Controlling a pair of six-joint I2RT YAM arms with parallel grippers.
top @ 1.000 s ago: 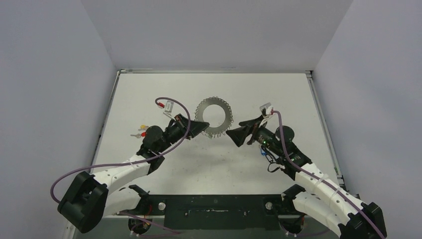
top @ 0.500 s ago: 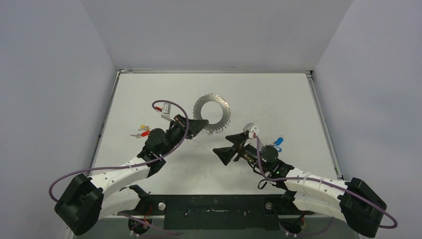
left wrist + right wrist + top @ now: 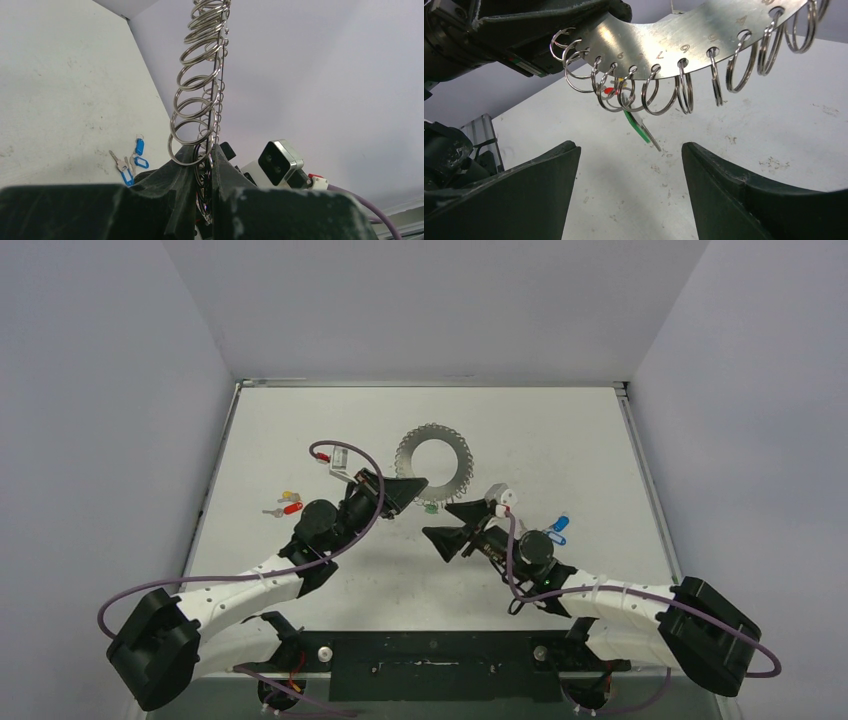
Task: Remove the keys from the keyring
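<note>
The keyring (image 3: 405, 455) is held up at the centre of the top view, its lower rim clamped by the left gripper (image 3: 405, 490). The right gripper (image 3: 628, 147) is spread wide and empty below the 1 green-tagged key (image 3: 640, 129), which dangles mid-frame. This looks like the approach step. The next move probably calls for pinching the tag and working it off its wire loop.

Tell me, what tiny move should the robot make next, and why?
Probably ease the open right tool forward to straddle the small silver key with the green plastic tag: it dangles from the large flat grey metal ring, which the shut left tool holds up.
</note>
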